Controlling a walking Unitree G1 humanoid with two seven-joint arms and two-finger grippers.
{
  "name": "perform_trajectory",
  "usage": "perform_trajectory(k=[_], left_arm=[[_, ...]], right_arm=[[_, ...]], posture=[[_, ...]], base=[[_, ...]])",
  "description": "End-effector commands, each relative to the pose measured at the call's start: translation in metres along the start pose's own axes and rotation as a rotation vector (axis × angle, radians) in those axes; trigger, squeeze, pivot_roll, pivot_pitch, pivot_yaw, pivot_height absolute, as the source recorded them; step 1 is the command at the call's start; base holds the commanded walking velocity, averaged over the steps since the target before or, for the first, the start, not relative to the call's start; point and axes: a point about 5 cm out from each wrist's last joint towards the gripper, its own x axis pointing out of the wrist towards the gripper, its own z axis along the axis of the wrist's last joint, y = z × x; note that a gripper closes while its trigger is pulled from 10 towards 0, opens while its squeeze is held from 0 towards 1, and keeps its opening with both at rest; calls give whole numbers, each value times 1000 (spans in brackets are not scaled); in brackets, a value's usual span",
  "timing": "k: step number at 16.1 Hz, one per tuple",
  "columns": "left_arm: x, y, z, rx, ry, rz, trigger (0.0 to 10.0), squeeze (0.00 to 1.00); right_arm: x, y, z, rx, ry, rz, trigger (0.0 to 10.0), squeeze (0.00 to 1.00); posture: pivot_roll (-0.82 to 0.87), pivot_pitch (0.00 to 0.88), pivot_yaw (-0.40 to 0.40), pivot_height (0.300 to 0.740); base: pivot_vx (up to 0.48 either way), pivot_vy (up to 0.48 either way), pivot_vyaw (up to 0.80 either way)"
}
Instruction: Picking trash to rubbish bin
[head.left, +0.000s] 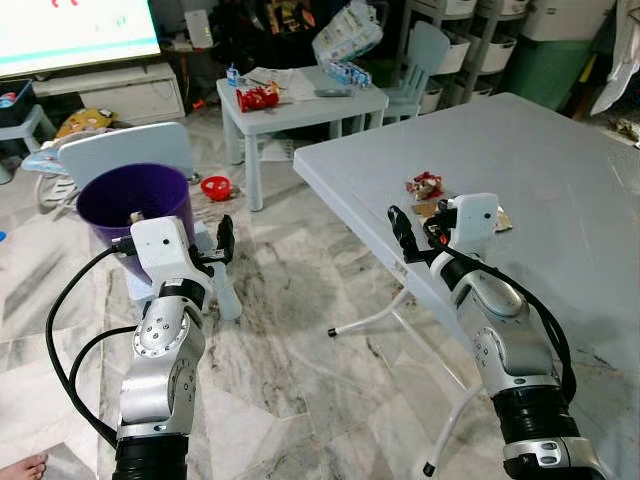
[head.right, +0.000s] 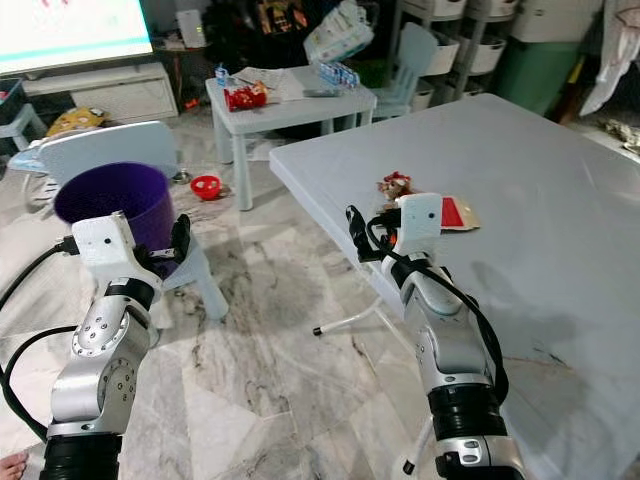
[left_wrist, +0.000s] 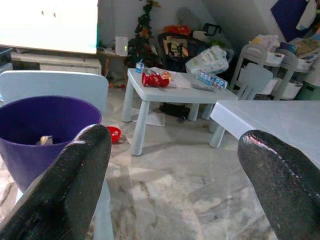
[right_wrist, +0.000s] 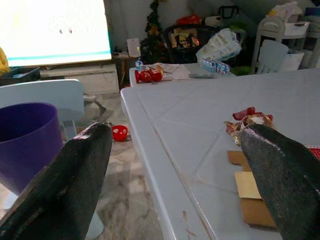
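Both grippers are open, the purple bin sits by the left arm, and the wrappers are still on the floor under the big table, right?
Not quite. The wrappers lie on top of the big table, near its edge by the right gripper, as the right wrist view shows. Both grippers are open, and the purple bin does sit by the left gripper.

marble floor (head.left: 300, 340), small white table (head.left: 300, 105), tv (head.left: 70, 30) lit bright.

The right gripper (head.left: 415, 232) is covering part of the trash (head.left: 428, 187) on the grey table (head.left: 560, 180), whose right side is running off frame; the purple bin's (head.left: 135, 200) contents are staying too small to identify.
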Motion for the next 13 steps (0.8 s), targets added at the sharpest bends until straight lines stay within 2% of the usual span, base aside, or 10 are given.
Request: perform_trajectory(k=[1,8,13], left_arm=[[1,0,-1,7,15,-1,10000,0],[2,1,0,12,16,-2,10000,0],[2,1,-1,15,23,-3,10000,0]], right_arm=[[2,0,10,-18,-34,-4,10000,624],[3,1,10,-16,-37,-2,10000,620],[3,1,10,-14,-38,-5,10000,620]], posture=[[49,0,-38,740],[54,0,-34,740],[55,0,-32,740]], base=[[0,0,-756],[0,0,-757],[0,399,-756]])
